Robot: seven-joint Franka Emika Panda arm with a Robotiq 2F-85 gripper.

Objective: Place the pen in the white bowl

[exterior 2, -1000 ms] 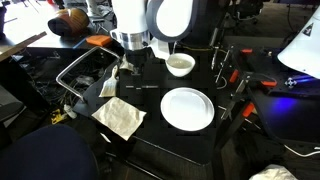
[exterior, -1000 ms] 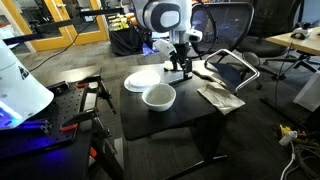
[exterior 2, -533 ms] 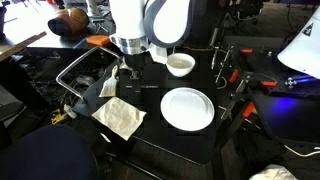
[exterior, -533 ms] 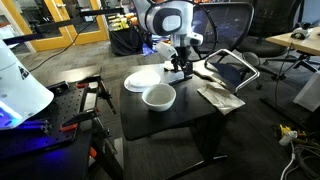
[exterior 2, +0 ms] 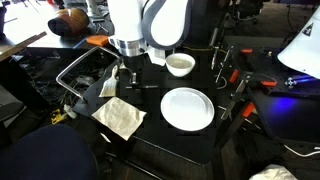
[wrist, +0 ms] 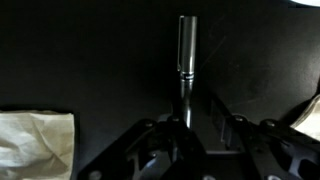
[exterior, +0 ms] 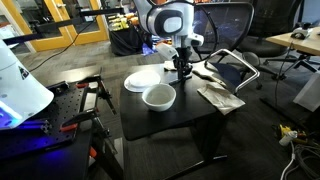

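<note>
The gripper [wrist: 187,128] sits around the pen [wrist: 186,50]; pinching or not, I cannot tell; next, lift it to the white bowl [exterior: 158,104].

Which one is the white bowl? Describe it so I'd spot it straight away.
On the black table in the middle of the room sit two round white dishes. The white bowl is the smaller one with raised sides, next to the flat, wider white plate.
</note>
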